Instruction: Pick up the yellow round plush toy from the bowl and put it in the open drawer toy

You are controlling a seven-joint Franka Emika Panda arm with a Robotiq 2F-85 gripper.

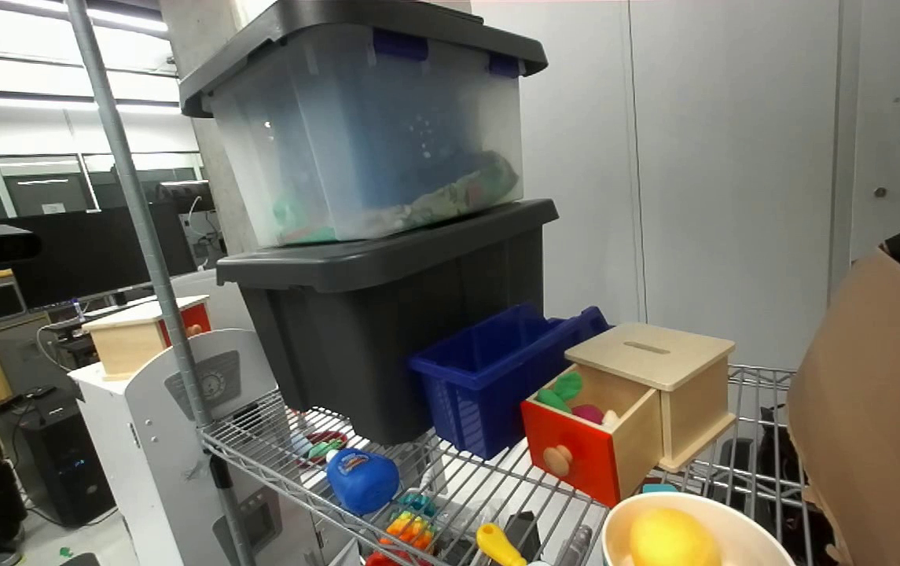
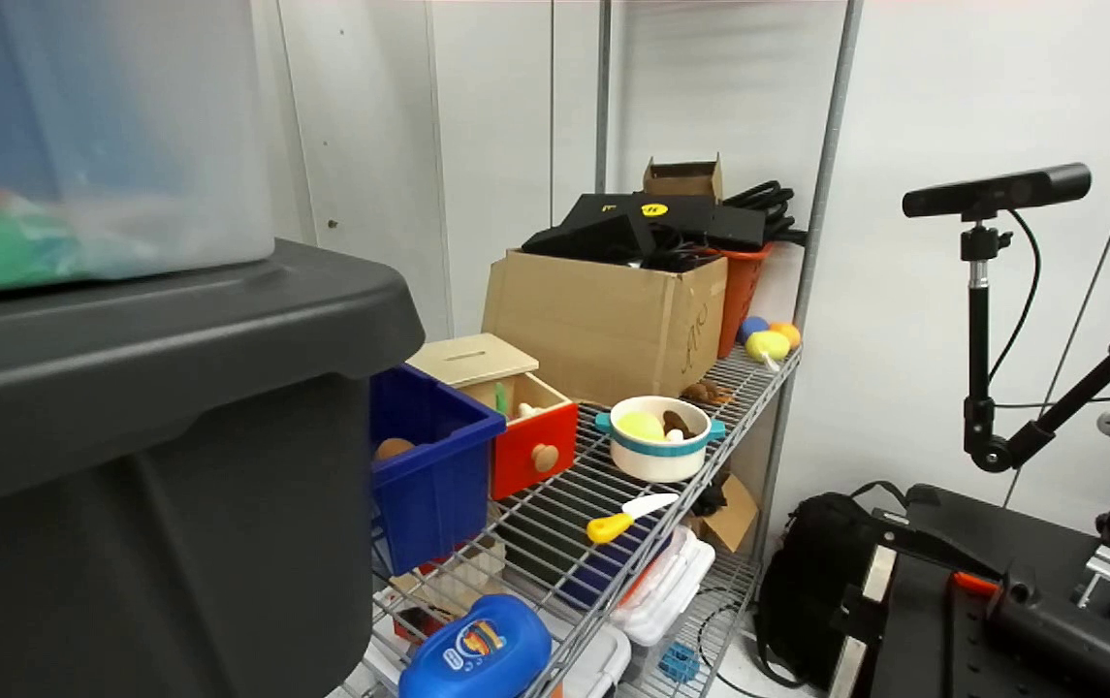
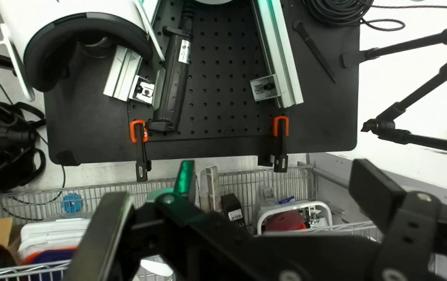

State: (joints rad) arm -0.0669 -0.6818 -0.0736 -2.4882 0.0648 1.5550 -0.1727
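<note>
The yellow round plush toy sits in the cream bowl at the lower edge of an exterior view. Both also show in an exterior view, the toy beside a brown and a white item in the bowl, which has teal handles. The wooden drawer toy stands near the bowl with its red drawer pulled out; it shows again as a box and drawer. My gripper is open and empty in the wrist view, away from these things, which are out of that view.
A blue bin is beside the drawer toy, with a clear bin stacked on a dark one behind. A cardboard box, a yellow-handled knife and a blue bottle are on the wire shelf. A black table with clamps faces the shelf.
</note>
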